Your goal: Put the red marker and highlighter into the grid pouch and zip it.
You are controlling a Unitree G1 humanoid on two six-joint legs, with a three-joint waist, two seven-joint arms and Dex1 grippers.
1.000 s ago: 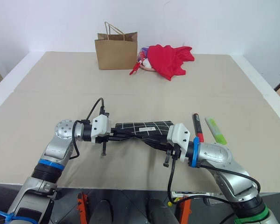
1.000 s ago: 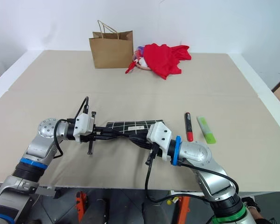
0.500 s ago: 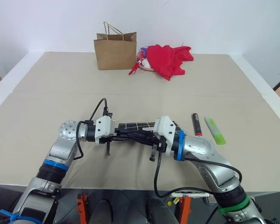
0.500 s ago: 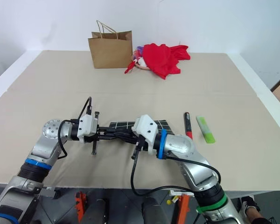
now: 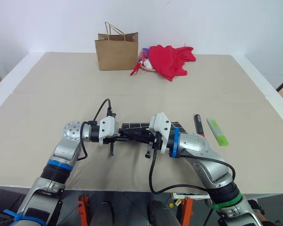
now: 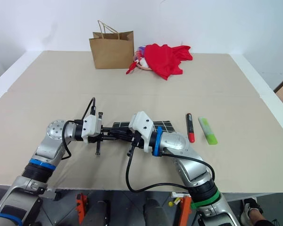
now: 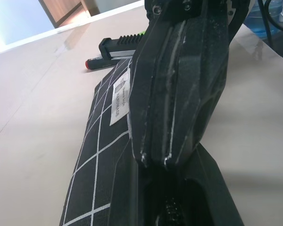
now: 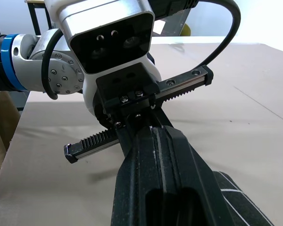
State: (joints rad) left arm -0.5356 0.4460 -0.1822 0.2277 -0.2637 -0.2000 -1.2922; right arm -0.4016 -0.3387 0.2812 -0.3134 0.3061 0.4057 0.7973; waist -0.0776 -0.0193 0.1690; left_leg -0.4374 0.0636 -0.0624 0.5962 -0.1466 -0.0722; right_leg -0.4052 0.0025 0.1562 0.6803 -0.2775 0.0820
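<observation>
The grid pouch [image 5: 174, 125] lies tilted in front of me, its near edge held up off the table, its white label [image 7: 119, 101] facing up. My left gripper [image 5: 133, 134] points right and is shut on the pouch's left end. Opposite it, my right gripper [image 5: 137, 136] points left, shut, lying along the pouch's near edge with its fingertips against the left one's. What the right fingers pinch is hidden. The red marker [image 5: 198, 125] lies just right of the pouch. Right of that is the lime-green highlighter [image 5: 217, 131]. Both are untouched.
A brown paper bag [image 5: 117, 52] stands at the back of the table, with a red cloth [image 5: 170, 59] bunched beside it. Bare tan tabletop [image 5: 61, 89] lies between them and the pouch. The table's front edge [image 5: 108, 190] is close below my arms.
My right gripper has slid left along the pouch a short way, and now meets the left gripper. The left gripper has barely moved.
</observation>
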